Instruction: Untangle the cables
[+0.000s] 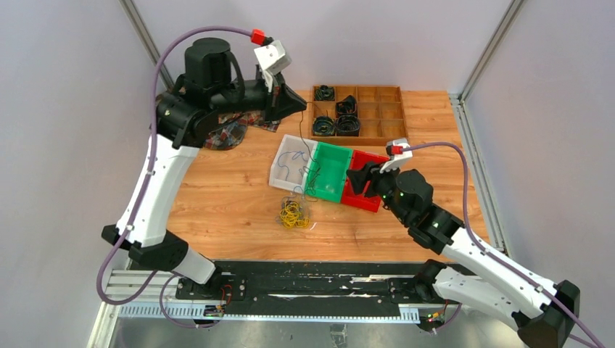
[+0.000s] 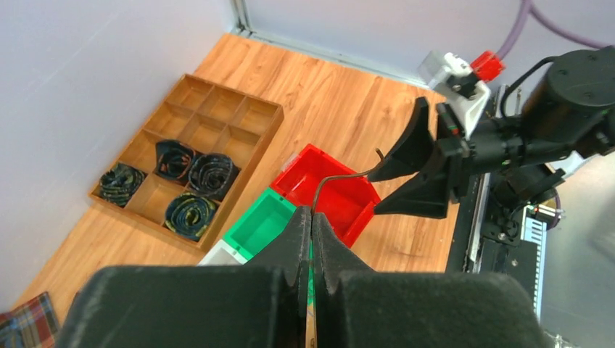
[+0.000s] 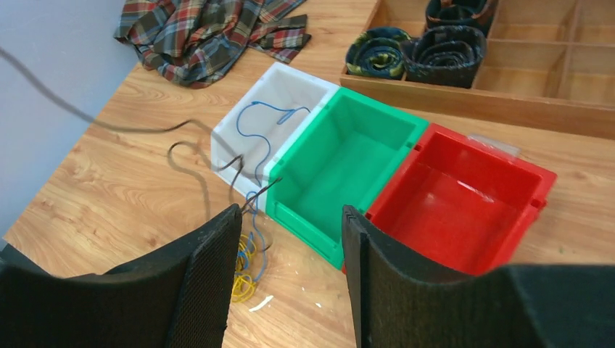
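Observation:
The cables lie as a small clump on the table in front of the white bin. A yellow cable is coiled there. A blue cable runs from the clump up into the white bin. My left gripper is raised high at the back and is shut on a black cable, which hangs down toward the clump. In the left wrist view the jaws are closed, with the cable's end sticking out. My right gripper is open and empty, above the green and red bins; in its wrist view the clump is by the left finger.
White, green and red bins stand side by side mid-table. A wooden compartment tray with thick coiled rolls stands at the back. A plaid cloth lies at the back left.

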`<action>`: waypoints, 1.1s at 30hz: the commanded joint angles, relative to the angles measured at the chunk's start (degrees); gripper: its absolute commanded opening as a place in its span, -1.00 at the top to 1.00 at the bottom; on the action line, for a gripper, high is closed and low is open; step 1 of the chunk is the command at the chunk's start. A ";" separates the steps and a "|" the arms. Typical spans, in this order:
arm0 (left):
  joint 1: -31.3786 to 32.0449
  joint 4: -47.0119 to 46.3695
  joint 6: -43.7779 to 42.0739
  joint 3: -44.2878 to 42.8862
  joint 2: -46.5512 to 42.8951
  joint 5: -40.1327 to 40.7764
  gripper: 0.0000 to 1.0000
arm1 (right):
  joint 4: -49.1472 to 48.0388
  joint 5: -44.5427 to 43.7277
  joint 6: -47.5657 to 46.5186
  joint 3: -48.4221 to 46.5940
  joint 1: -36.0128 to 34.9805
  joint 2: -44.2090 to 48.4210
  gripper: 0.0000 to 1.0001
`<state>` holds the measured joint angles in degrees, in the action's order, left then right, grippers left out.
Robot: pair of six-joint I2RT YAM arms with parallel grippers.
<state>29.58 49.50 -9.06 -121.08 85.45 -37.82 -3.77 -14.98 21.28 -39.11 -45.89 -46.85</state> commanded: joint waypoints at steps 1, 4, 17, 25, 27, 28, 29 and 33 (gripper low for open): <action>0.73 -2.48 -1.64 -1.89 2.14 0.15 0.99 | 3.04 -1.78 1.87 1.89 1.53 3.41 -0.07; 0.89 -4.76 -3.35 -0.41 3.42 1.44 0.99 | 3.94 -2.13 1.78 2.05 1.68 3.69 -0.07; 1.08 -15.31 -1.26 9.40 9.41 6.01 0.99 | 2.67 -3.19 1.64 4.67 1.79 2.90 -0.06; 2.86 -15.31 -3.05 13.14 13.96 6.03 0.99 | 2.39 -3.03 1.95 5.02 2.44 3.73 -0.07; 3.77 -15.35 -5.23 14.68 15.01 7.83 0.99 | 1.86 -3.03 2.25 5.66 2.69 3.89 -0.07; 4.06 -15.31 -6.14 15.56 15.46 8.83 0.99 | 1.77 -2.99 2.54 5.91 2.89 3.95 -0.07; 4.46 -15.23 -7.47 16.70 15.85 10.46 0.99 | 1.73 -2.89 2.78 6.08 3.16 3.96 -0.08; 7.54 -12.89 -17.15 21.15 18.00 20.90 0.99 | 1.69 -1.88 2.91 6.52 4.43 3.78 -0.11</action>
<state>34.30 35.70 -16.36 -103.00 101.14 -26.59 -0.95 -16.75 23.20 -33.56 -43.40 -43.59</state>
